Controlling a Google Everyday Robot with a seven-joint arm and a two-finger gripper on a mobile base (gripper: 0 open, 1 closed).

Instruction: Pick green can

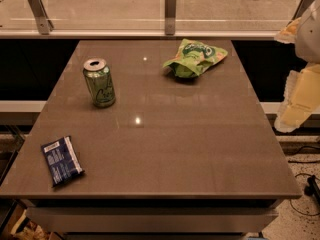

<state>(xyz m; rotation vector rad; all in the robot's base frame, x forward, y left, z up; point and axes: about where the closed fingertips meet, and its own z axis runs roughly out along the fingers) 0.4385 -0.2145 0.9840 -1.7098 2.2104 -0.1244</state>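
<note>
The green can (99, 82) stands upright on the left rear part of the brown table (165, 149). It has a light green body with dark lettering and a silver top with a pull tab. My gripper (296, 101) shows as pale yellow and white parts at the right edge of the view, off the table's right side and far from the can. It holds nothing that I can see.
A green-and-white snack bag (194, 57) lies at the table's back right. A dark blue packet (62, 160) lies near the front left corner. A glass railing with metal posts (170, 11) runs behind the table. Cables (305, 184) lie on the floor at right.
</note>
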